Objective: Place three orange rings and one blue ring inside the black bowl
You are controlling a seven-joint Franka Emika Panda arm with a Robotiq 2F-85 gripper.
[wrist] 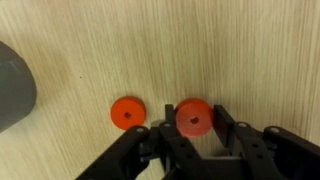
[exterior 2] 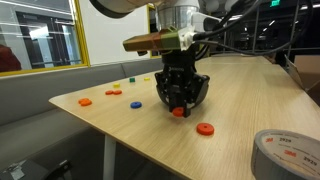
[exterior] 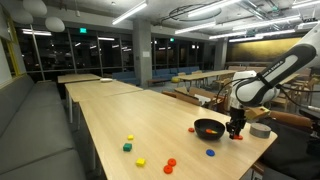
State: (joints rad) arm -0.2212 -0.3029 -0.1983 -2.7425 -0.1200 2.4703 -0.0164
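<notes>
the table [exterior: 110, 115] bears a black bowl [exterior: 209, 128], orange rings [exterior: 170, 162], 1 blue ring [exterior: 210, 153] and blocks [exterior: 127, 147].

Several orange rings [exterior 2: 205, 129]; one blue ring [exterior: 210, 153]; one black bowl [exterior: 209, 128]; one tape roll [exterior 2: 285, 152].

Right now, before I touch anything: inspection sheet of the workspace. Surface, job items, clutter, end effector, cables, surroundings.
Surface: light wooden table; work is near its corner.
Job's things: black bowl beside the arm, an orange item inside. Gripped orange ring is held just above the table between the fingers. Second orange ring lies beside it, apart. Other orange rings lie farther off. Blue ring is on the table, outside the bowl.
Clutter: tape roll, yellow block, green block.
End effector: shut on the gripped orange ring.
Cables: nothing seen on the table.
Surroundings: more long tables, dark windows.
</notes>
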